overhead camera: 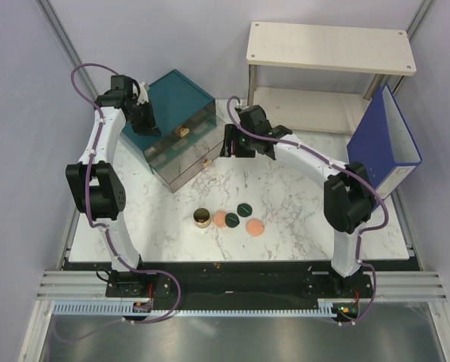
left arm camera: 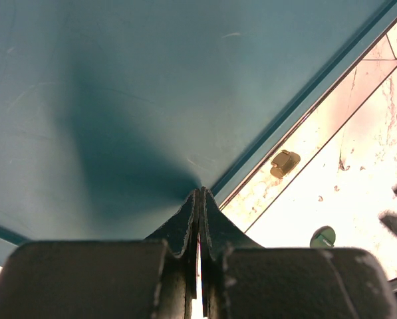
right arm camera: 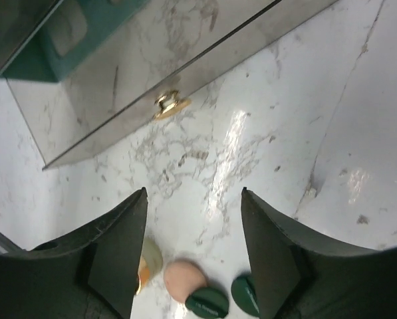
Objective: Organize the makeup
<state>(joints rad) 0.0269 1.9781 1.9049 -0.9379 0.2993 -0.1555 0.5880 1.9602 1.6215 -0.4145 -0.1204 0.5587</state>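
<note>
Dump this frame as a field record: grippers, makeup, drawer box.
left gripper: shut, empty, over the top of the drawer box
right gripper: open, empty, above the table near a drawer knob
gold-lidded jar: on table, left end of cluster
peach discs: two, on table
green compacts: two, on table between the discs
tubes: none visible
makeup in drawers: none seen

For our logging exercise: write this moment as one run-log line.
left gripper: shut, over teal drawer box | right gripper: open, above marble table | gold-lidded jar, peach discs, green compacts: loose on table
</note>
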